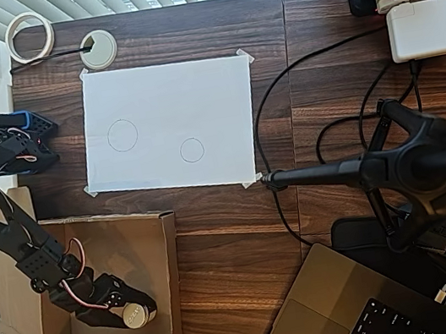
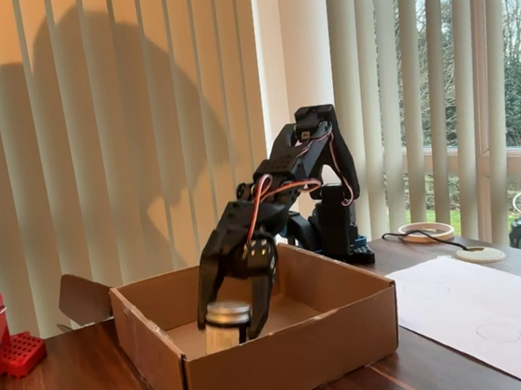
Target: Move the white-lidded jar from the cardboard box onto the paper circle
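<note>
The white-lidded jar (image 1: 134, 316) stands upright inside the cardboard box (image 1: 168, 288) at the lower left of the overhead view, near the box's right wall. My gripper (image 1: 138, 315) reaches down into the box and is shut on the jar, one black finger on each side. In the fixed view the jar (image 2: 228, 323) sits between the fingers (image 2: 259, 294) of the gripper (image 2: 232, 338), low in the box (image 2: 289, 366); its base is hidden, so I cannot tell whether it rests on the floor. The paper circle (image 1: 192, 150) is drawn on the white sheet, to the upper right of the box, also faintly visible (image 2: 498, 329).
A larger pencil circle (image 1: 122, 135) lies left of the small one on the taped sheet (image 1: 194, 95). A white grommet (image 1: 98, 49) and a tape roll (image 1: 30, 36) sit at the back. A black camera stand (image 1: 394, 164), cables and a laptop (image 1: 349, 309) crowd the right.
</note>
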Robot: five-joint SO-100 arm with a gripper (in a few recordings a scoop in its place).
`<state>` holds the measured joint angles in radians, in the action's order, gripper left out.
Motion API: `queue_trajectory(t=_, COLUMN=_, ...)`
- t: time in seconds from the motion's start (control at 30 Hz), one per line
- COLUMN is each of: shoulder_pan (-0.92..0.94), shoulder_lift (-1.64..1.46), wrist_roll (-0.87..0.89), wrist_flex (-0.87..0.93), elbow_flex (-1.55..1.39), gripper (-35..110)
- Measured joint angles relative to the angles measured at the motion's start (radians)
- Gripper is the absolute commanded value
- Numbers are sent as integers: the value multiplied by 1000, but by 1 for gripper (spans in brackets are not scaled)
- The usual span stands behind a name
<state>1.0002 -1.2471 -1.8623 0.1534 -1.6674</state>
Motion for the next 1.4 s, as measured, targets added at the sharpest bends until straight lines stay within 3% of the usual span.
queue_trajectory(t=0.23, shoulder_pan=-49, shoulder_lift=-206, wrist_roll=14, wrist_flex=-81, elbow_flex=-61, gripper=11)
queue_trajectory(t=0.47, shoulder_pan=-155, shoulder_lift=-457, wrist_roll=140, wrist_flex=-110, elbow_flex=-61, gripper=11)
queue_trajectory(t=0.7, shoulder_pan=-397, shoulder_lift=-664, wrist_roll=227, wrist_flex=-110, elbow_flex=-146, gripper=8)
queue_trajectory(t=0.97, shoulder_pan=-706, shoulder_lift=-706, wrist_roll=192, wrist_flex=-98, elbow_flex=-222, gripper=8)
queue_trajectory(t=1.4, shoulder_pan=-802, shoulder_lift=-525, wrist_roll=129, wrist_flex=287, elbow_flex=-285, gripper=6)
